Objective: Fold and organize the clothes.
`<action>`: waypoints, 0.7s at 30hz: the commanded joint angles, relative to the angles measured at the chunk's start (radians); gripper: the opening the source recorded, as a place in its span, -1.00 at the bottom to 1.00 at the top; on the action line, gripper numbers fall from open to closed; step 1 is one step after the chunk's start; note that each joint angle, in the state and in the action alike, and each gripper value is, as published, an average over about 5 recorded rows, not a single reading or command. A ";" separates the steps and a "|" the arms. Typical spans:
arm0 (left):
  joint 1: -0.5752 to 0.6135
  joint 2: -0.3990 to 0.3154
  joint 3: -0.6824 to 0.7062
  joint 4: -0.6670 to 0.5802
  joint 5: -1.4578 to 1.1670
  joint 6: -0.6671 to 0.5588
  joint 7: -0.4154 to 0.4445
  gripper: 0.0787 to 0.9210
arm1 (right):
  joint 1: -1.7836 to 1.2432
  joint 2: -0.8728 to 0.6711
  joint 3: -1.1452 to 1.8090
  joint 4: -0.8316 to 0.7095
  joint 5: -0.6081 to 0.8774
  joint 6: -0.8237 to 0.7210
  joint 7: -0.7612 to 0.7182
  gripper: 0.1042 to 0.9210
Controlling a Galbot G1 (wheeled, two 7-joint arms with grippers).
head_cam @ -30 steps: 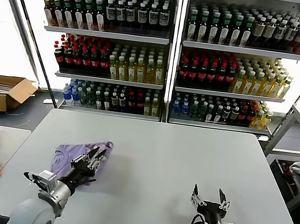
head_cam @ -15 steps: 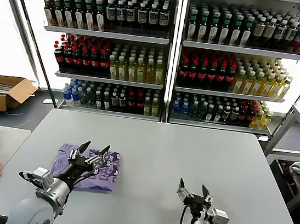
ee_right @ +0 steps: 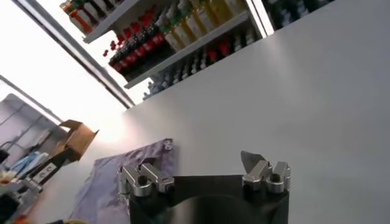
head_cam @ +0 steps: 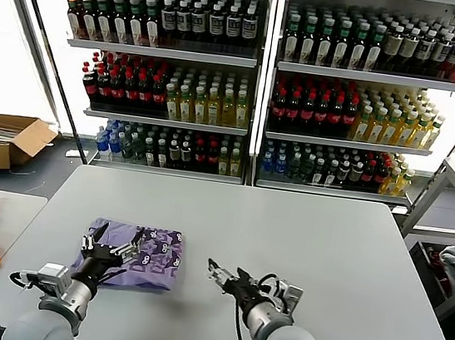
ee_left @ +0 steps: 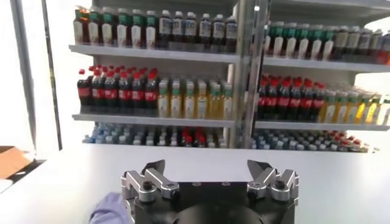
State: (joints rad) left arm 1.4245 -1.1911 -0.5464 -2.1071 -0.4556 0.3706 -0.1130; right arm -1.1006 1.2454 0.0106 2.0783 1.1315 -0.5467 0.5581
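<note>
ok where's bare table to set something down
Free: the table from the right gripper to its right edge, and the far strip toward the drink shelves. Crowded: near left, where the folded T-shirt lies under the open left gripper.

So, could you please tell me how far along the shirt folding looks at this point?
Mostly done: the purple T-shirt lies on the table as a compact folded rectangle, print side up. In hand: nothing; the left tool sits open over the shirt's near-left part, and the right tool is open beside it, pointing toward it. Left: perhaps one more fold or tidying, then placing it.
</note>
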 commanded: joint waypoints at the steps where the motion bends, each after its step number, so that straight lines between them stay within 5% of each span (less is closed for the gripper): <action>1: 0.023 -0.021 -0.022 0.009 0.043 0.006 -0.025 0.77 | 0.160 0.002 -0.157 -0.074 0.213 -0.036 0.046 0.76; 14: 0.025 -0.024 -0.035 0.011 0.048 0.004 -0.022 0.77 | 0.151 0.076 -0.190 -0.145 0.156 -0.032 0.083 0.74; 21: 0.022 -0.021 -0.034 0.012 0.045 0.006 -0.022 0.77 | 0.142 0.087 -0.190 -0.166 0.147 -0.032 0.092 0.37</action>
State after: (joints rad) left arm 1.4451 -1.2102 -0.5797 -2.0966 -0.4156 0.3744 -0.1311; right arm -0.9769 1.3118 -0.1538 1.9544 1.2718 -0.5728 0.6333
